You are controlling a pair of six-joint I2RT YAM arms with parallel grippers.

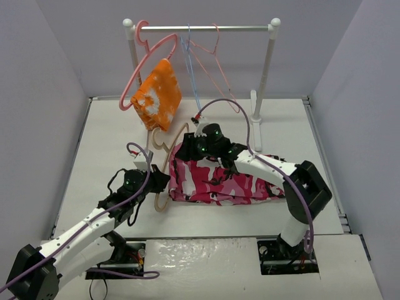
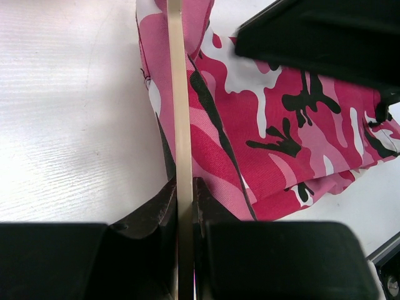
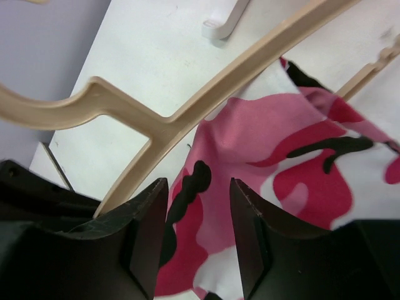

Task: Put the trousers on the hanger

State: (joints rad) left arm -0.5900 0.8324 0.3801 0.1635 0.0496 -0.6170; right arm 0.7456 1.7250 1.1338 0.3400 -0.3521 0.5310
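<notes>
Trousers [image 1: 225, 181]: camouflage print, lying bunched on the bench [image 1: 106, 144] between the 2 arms.
Hanger [image 2: 180, 112]: beige, at the trousers' left edge and touching the fabric; its hook curves away beyond the trousers' far-left corner.
Left end effector [image 2: 184, 190]: pressed together on a thin bar of the hanger, just beside the trousers' left edge.
Right end effector [image 3: 199, 187]: fingers spread, nothing pinched, poised over the trousers' far-left corner with the hanger's arm just ahead of it.
Rail [image 1: 206, 27]: stands beyond the trousers, well apart.
Orange-and-white cloth [image 1: 157, 95]: hangs from the rail, beyond the trousers' left end.
</notes>
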